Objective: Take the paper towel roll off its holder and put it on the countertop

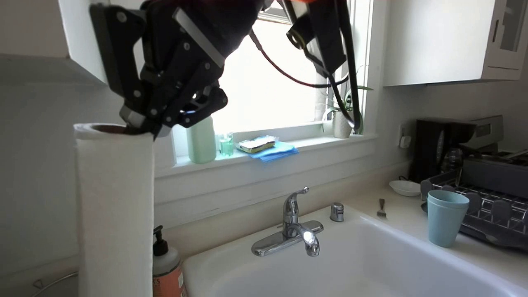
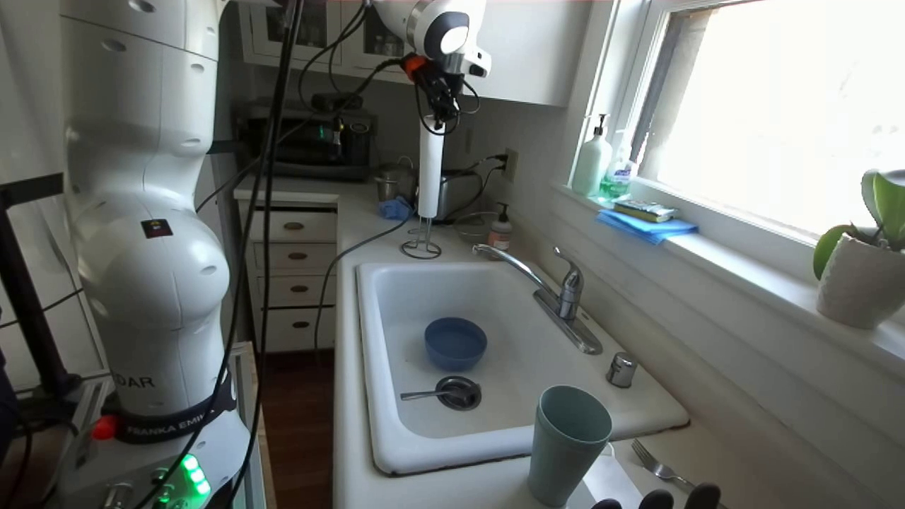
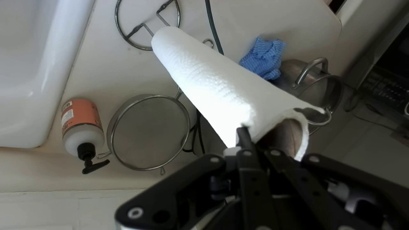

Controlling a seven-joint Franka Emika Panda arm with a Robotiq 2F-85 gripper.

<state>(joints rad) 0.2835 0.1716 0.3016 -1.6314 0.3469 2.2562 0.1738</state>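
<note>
Jaws pinching top rim of paper towel roll (image 1: 117, 210); lower end above base of wire holder (image 3: 135, 29) on surface (image 3: 271, 16)

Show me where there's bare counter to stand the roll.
In the wrist view, the countertop is bare between the cable and blue cloth; another bare patch lies between the sink, holder and soap bottle. Crowded: around the strainer and pot.
</note>
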